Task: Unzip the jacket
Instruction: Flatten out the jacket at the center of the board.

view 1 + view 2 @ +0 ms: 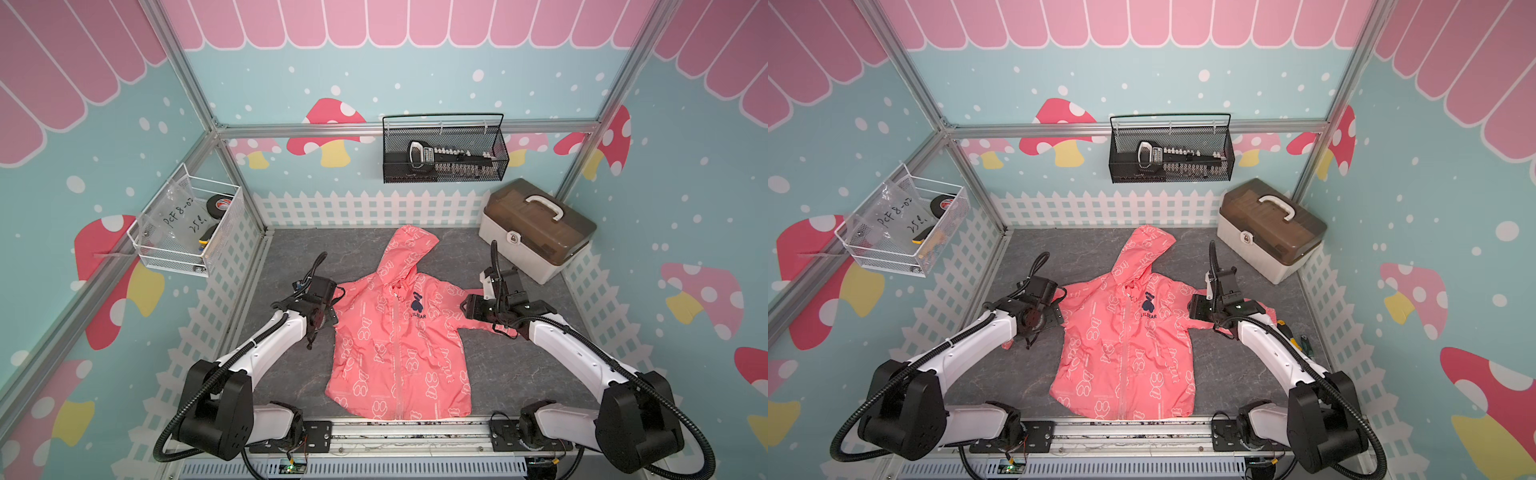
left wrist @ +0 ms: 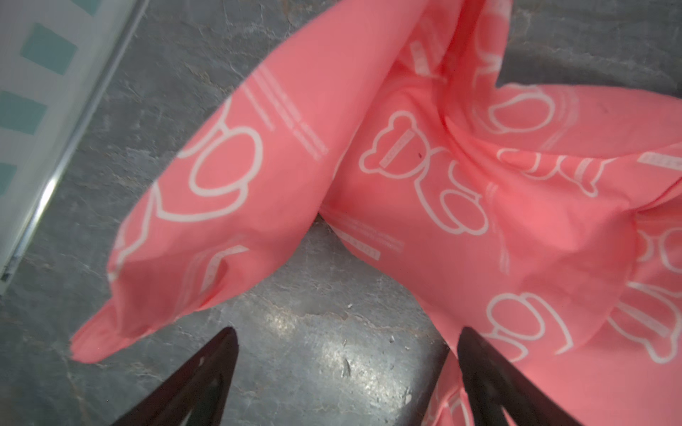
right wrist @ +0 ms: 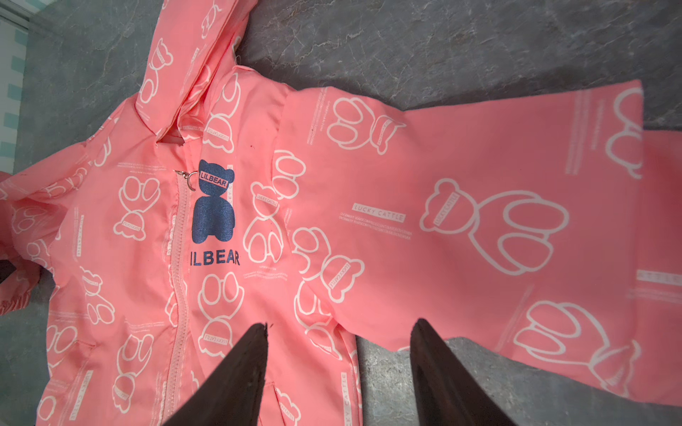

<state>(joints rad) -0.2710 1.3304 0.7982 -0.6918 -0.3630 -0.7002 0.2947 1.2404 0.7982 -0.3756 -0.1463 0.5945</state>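
Note:
The coral-pink jacket (image 1: 399, 345) (image 1: 1125, 345) lies flat on its back on the grey mat, hood toward the far wall. Its front zipper (image 3: 179, 276) is closed, with the metal pull (image 3: 184, 177) up at the neck beside the navy bear logo (image 3: 214, 206). My left gripper (image 2: 347, 332) (image 1: 334, 301) hovers open over the mat at the jacket's left sleeve (image 2: 221, 191), with nothing between its fingers. My right gripper (image 3: 341, 324) (image 1: 469, 305) is open above the armpit of the right sleeve (image 3: 479, 206), holding nothing.
A white toolbox with a brown lid (image 1: 536, 232) stands at the back right corner. A black mesh basket (image 1: 444, 153) hangs on the far wall and a white wire basket (image 1: 187, 224) on the left wall. Small tools (image 1: 1293, 338) lie by the right arm.

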